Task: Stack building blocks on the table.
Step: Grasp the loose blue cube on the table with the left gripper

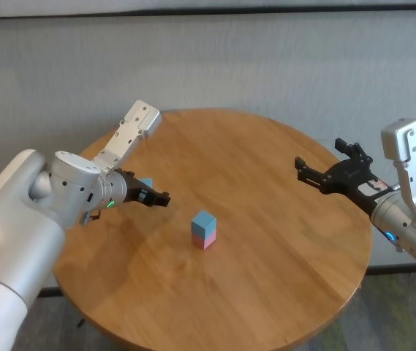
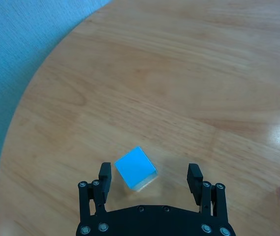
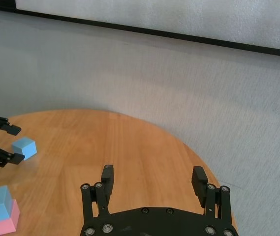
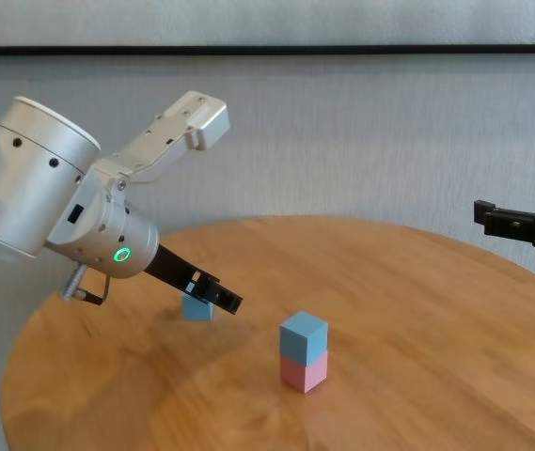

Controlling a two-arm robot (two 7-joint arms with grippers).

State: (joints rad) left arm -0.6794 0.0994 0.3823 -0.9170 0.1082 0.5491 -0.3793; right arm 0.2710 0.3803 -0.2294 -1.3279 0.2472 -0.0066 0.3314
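Left gripper spread wide, fingers flanking a loose light blue block without touching it, low over the table near its left edge. Toward the middle of the tabletop, second light blue block stacked squarely on the pale pink block, apart from the loose one. Right gripper also fully spread and holding nothing, raised above the right edge of the tabletop, well apart from every block.
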